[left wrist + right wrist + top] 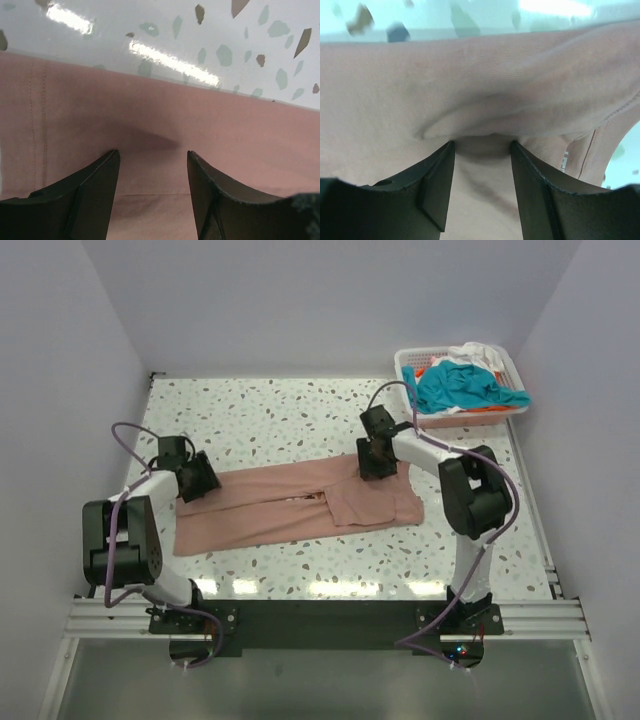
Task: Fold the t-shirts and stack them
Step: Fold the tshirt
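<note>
Top external shows my left gripper (197, 478) bent down onto the left end of the salmon-pink trousers, and my right gripper (378, 462) on their upper edge, right of centre. Only the wrist views show both jaws half parted, pinching nothing. A raised wrinkle sits at the right fingertips (440, 170). The trousers lie lengthwise across mid-table (300, 410).

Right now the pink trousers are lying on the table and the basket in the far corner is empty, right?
Not quite. The basket isn't empty: the top view shows teal, white and orange clothes piled in it. The rest is right: the pink trousers are lying on the table, and the basket is in the far corner.
</note>
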